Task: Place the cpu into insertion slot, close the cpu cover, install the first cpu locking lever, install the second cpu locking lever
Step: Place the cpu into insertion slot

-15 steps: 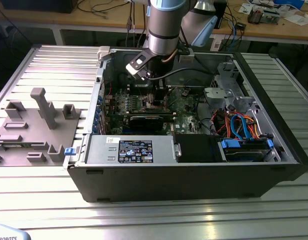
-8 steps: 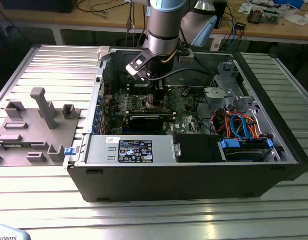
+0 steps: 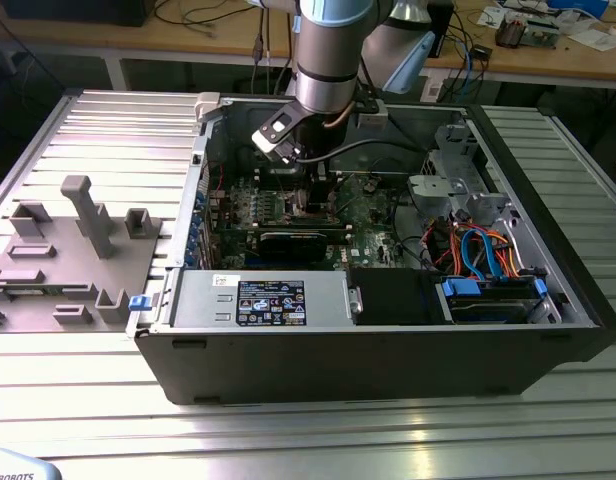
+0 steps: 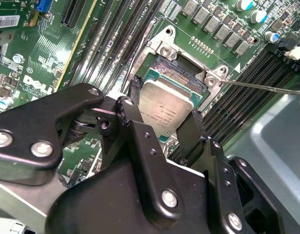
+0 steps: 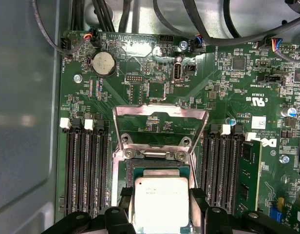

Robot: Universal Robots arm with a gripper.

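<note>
Gripper (image 4: 165, 105): fingers (image 4: 190, 130) clamped on two opposite edges of the cpu (image 5: 161, 204), seen in both wrist views. Cpu is over the open socket (image 4: 179, 68); seated or not, cannot tell. Just beyond it, cover (image 5: 159, 112) stands raised at its hinge, with motherboard (image 5: 228, 87) showing through its window. Exterior view: arm (image 3: 328, 60) reaches down from upper centre into the open case (image 3: 388, 350).

Ribbed metal table (image 3: 288, 435); cluttered wooden bench (image 3: 548, 60) behind
</note>
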